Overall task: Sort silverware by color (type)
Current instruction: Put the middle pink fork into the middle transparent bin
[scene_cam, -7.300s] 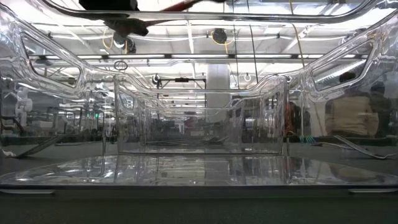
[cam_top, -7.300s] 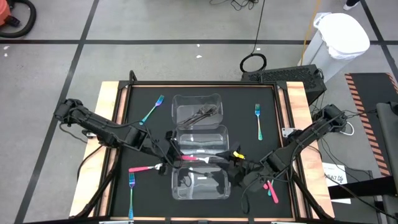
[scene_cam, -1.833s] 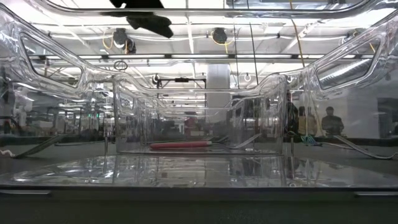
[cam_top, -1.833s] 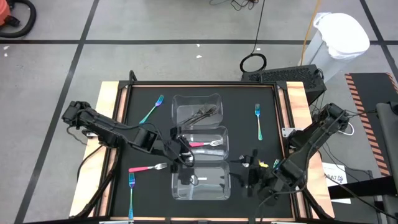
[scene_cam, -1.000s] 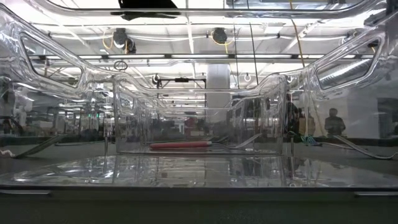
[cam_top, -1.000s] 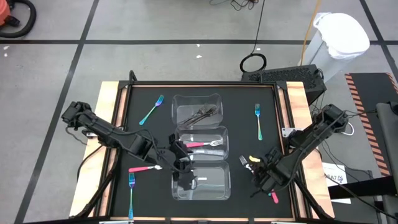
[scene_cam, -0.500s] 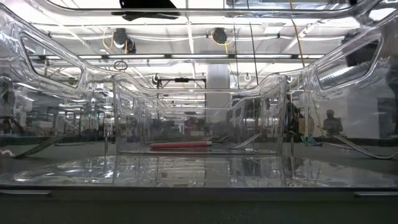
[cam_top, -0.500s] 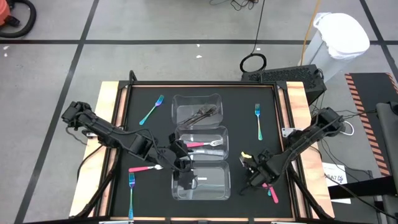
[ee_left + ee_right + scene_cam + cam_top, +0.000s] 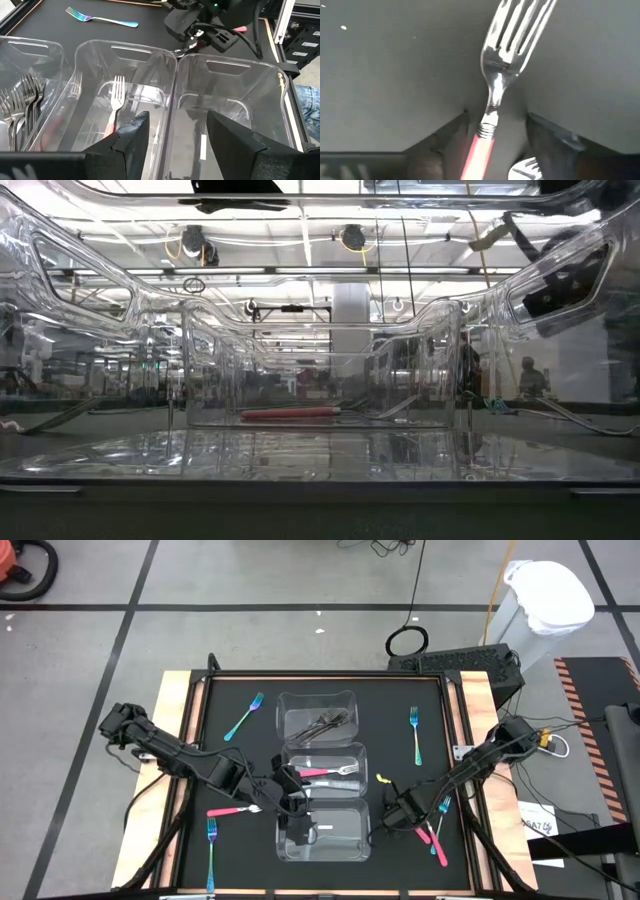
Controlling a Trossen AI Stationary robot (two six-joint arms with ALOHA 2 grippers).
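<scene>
A pink-handled fork (image 9: 492, 100) lies on the black mat near the table's right front, beside a blue one (image 9: 438, 850). My right gripper (image 9: 398, 818) points down over it, open. Its fingers (image 9: 445, 142) stand on either side of the fork where the silver neck meets the pink handle, without touching it. My left gripper (image 9: 175, 135) hangs open and empty over the edge between the middle container (image 9: 356, 755) and the near container (image 9: 362, 840). One pink fork (image 9: 322, 772) lies in the middle container. Dark grey forks (image 9: 325, 722) lie in the far container.
Loose forks lie on the mat: blue ones at the far left (image 9: 245, 715), far right (image 9: 415, 735), near left (image 9: 211, 840) and by my right arm (image 9: 443, 805), and a pink one (image 9: 232, 810) at the left. The near container holds no fork.
My right gripper has gone toward the table's left and down, tipping until it points straight down over the pink fork at the right front. A blue fork that the right arm covered now shows.
</scene>
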